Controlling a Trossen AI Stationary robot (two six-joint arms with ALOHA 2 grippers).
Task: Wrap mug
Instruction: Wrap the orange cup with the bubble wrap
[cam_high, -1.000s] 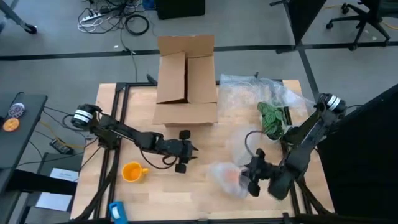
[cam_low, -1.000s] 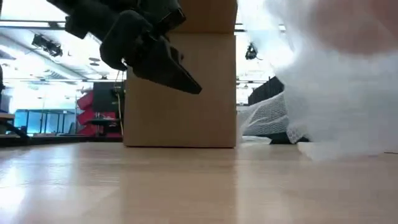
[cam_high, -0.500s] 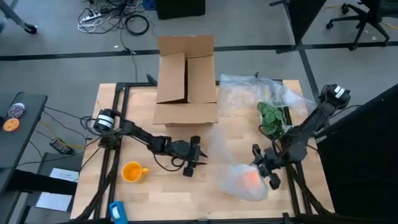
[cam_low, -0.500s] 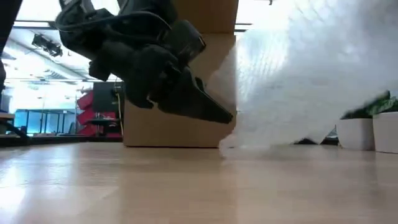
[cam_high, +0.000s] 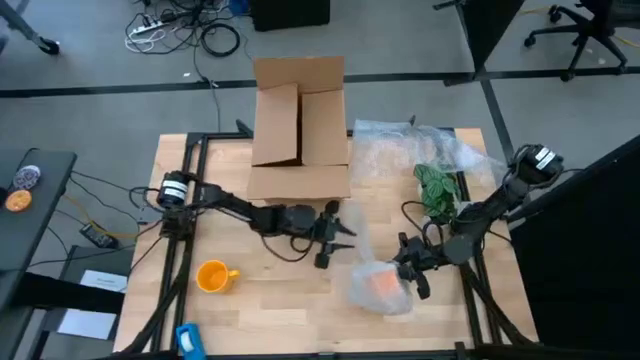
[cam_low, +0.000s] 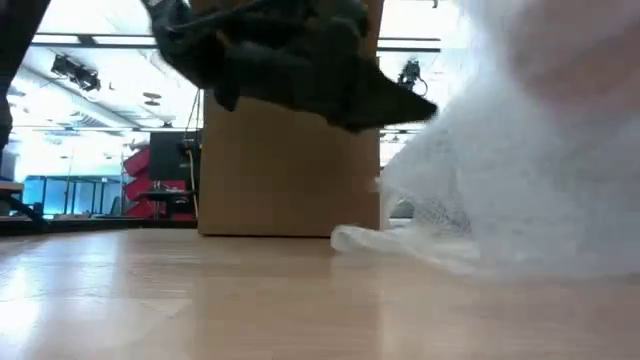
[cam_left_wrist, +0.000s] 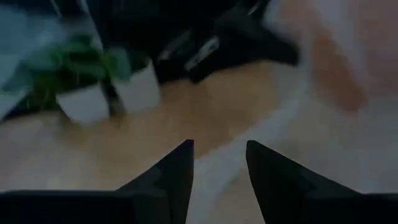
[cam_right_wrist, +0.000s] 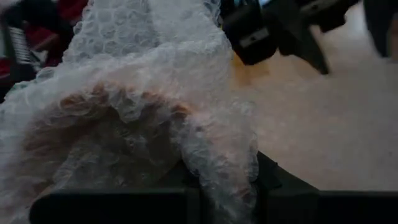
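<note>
The yellow-orange mug (cam_high: 213, 275) stands bare on its base at the table's near left, and no gripper is by it. A bundle of bubble wrap (cam_high: 378, 288) lies near the right, with something orange (cam_right_wrist: 99, 106) showing through it. My right gripper (cam_high: 406, 274) is shut on the bundle's right side. My left gripper (cam_high: 346, 232) is open, pointing right at the wrap's loose left edge (cam_left_wrist: 217, 165). In the left wrist view that edge lies just past the gap between its fingers (cam_left_wrist: 219, 144). My right gripper pinches a bunched fold of the bubble wrap (cam_right_wrist: 217, 165), several layers, between its two fingers, coming from the table's right side. The bundle bulges beyond the fingers, and the wrap's lower edge (cam_low: 400, 245) lies on the table. My left gripper: I cannot tell whether it touches the wrap.
An open cardboard box (cam_high: 300, 130) stands at the far middle. More loose clear wrap (cam_high: 400, 150) and two small potted plants (cam_high: 437, 190) sit at the far right. A small blue thing (cam_high: 190, 340) lies at the near left edge.
My left gripper has gone toward the table's right edge, from beside the mug to the wrap's left edge. My right gripper has swung with the bundle toward the right, then back left. The wrap's loose flap, raised half a second ago, now lies down on the table.
</note>
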